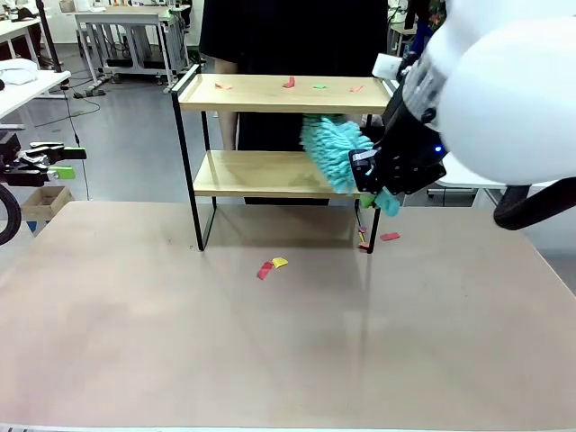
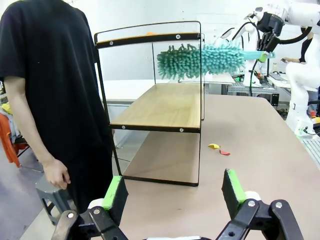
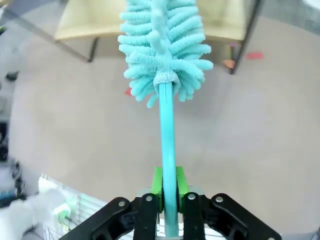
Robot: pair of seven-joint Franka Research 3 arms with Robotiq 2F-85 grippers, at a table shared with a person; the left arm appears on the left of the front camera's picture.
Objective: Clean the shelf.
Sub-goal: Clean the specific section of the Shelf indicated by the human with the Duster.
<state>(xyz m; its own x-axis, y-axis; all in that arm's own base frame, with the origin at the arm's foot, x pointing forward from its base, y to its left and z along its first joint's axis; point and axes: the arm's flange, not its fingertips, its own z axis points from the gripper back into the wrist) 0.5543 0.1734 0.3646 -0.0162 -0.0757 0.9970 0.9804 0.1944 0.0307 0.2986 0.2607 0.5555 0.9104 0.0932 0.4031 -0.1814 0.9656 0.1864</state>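
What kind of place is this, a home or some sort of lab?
Probably a robotics lab: a white robot arm holds a teal duster at the shelf, and more work tables stand behind.

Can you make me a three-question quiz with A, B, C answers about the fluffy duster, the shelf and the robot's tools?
1. Where is the duster's fluffy head? A. between the shelf's two boards; B. flat on the table; C. above the top board.
2. What colour is the duster? A. pink; B. teal; C. yellow.
3. How is the left tool? A. open, empty; B. shut on a scrap; C. shut on the duster.
Answers: 1 A, it sits under the top board, over the lower one. 2 B, head and handle are teal. 3 A, its jaws stand wide apart, nothing between.
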